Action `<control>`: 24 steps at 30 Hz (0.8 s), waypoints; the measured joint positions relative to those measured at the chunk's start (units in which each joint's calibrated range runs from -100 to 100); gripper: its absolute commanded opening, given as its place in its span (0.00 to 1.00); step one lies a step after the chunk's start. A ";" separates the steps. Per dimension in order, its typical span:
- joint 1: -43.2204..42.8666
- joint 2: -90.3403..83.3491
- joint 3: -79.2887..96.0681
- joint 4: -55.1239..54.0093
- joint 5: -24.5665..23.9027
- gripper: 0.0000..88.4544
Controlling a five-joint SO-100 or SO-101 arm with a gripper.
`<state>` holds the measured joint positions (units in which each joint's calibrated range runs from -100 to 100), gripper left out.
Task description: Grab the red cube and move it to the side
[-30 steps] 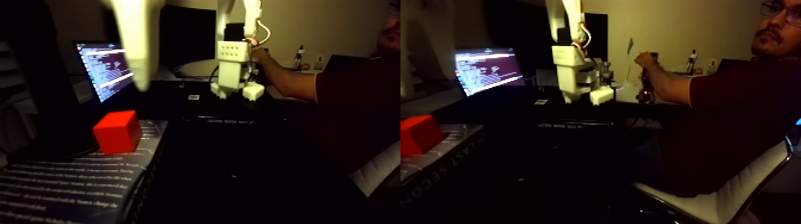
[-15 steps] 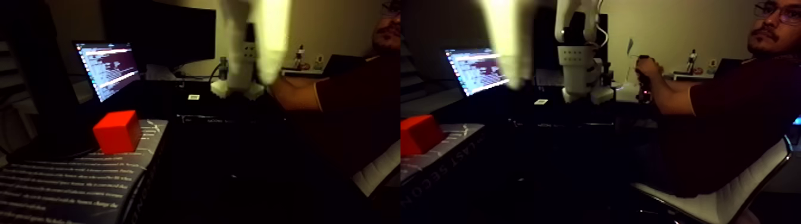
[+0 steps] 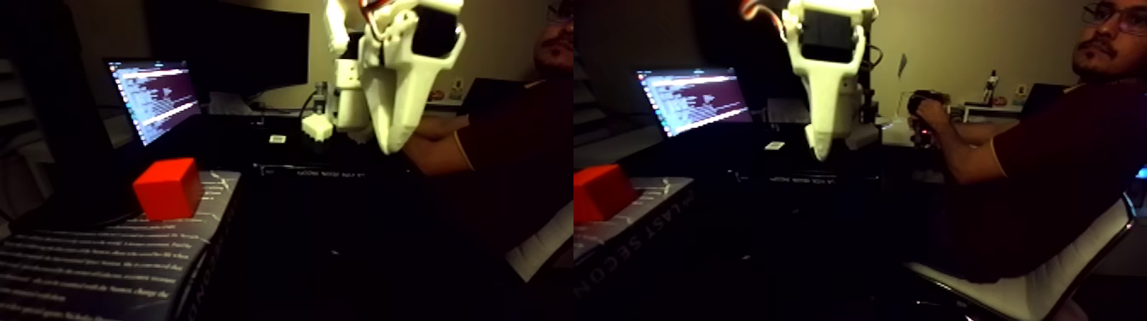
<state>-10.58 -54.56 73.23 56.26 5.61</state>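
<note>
White and tapering to a point, the gripper (image 3: 391, 147) hangs in mid-air in the left half of the fixed view's side-by-side pair, its tip aimed down at about 6 o'clock. Whether its fingers are apart or together I cannot tell, since they merge into one pale wedge here; nothing is clamped in it. From that tip the red cube (image 3: 168, 188) lies at roughly 8 o'clock, well apart, resting on the corner of a dark book (image 3: 102, 265) whose cover bears lines of pale text. A lit laptop screen (image 3: 154, 96) stands at about 12 o'clock from the cube, with a dark monitor (image 3: 230, 47) behind it. At 3 o'clock from the gripper a person's forearm (image 3: 435, 141) reaches in towards a second white arm (image 3: 341, 107) standing on the desk farther back.

Going to the right half of the same fixed view, the gripper tip sits near the centre, again pointing down, with its state just as unreadable. Only part of the cube shows, cut by the seam at the left edge, at about 8 o'clock from the tip and still on the book. At 3 o'clock from the gripper the person's hand (image 3: 926, 111) grips a small device. A white-edged chair (image 3: 1041, 273) curves in at lower right.
</note>
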 measured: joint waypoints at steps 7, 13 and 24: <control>-0.15 -10.69 7.08 -2.04 -4.35 0.01; -0.15 -20.03 13.79 -2.12 -6.08 0.01; 3.94 -28.36 18.42 -1.22 -6.19 0.01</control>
<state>-6.64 -82.92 91.65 55.04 -0.58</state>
